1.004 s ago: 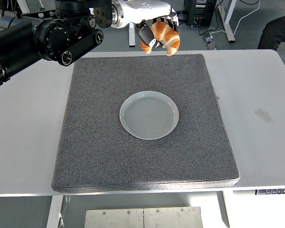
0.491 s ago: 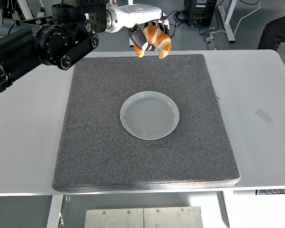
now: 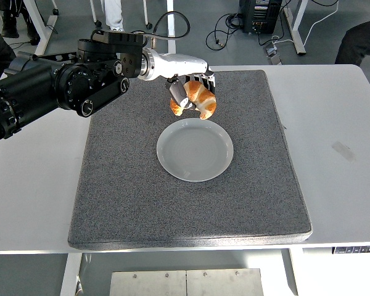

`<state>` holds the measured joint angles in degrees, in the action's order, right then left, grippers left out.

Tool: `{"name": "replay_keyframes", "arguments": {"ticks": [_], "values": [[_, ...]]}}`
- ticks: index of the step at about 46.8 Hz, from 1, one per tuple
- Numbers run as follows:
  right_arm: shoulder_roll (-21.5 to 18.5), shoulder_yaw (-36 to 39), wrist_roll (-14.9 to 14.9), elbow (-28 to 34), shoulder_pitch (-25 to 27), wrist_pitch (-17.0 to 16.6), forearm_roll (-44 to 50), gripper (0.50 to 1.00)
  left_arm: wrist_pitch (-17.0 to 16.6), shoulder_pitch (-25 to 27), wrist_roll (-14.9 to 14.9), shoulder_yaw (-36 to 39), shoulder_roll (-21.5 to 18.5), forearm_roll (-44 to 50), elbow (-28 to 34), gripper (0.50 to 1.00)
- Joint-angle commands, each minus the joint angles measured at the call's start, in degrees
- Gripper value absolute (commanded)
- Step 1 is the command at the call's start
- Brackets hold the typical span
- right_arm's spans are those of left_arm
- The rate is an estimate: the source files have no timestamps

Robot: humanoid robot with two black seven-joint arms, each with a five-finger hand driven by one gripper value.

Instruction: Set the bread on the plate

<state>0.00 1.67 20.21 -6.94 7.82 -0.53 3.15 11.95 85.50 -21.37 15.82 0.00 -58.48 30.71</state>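
Observation:
My left hand [image 3: 188,92] reaches in from the upper left on a black arm and is shut on a golden croissant [image 3: 199,101]. The croissant hangs in the air just above the far rim of the round white plate [image 3: 195,150]. That plate sits in the middle of a dark grey mat [image 3: 129,185] and holds nothing. No right arm shows in the head view.
The mat lies on a white table [image 3: 339,111] with a faint smudge [image 3: 344,150] at the right. Behind the table are desk legs, cables and a black computer case [image 3: 259,15]. A dark sleeve [image 3: 357,40] shows at the top right.
My left hand has carried the croissant from beyond the mat's far edge toward me and downward, to just over the plate's far rim. The plate has stayed where it was.

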Motion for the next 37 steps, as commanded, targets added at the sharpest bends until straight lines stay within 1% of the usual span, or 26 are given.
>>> {"name": "replay_keyframes", "arguments": {"ticks": [1, 13, 37], "values": [[0.0, 0.0, 0.0, 0.0, 0.0, 0.0, 0.01, 1.0, 0.0, -0.86, 0.01, 0.0, 0.0, -0.4, 0.67, 0.5], [0.0, 0.0, 0.0, 0.0, 0.0, 0.0, 0.01, 1.0, 0.09, -3.76, 0.01, 2.81, 0.0, -3.39, 4.18, 0.5], [0.0, 0.0, 0.0, 0.0, 0.0, 0.0, 0.01, 1.0, -0.44, -4.64, 0.01, 3.16, 0.0, -4.8, 4.71, 0.5]]}}
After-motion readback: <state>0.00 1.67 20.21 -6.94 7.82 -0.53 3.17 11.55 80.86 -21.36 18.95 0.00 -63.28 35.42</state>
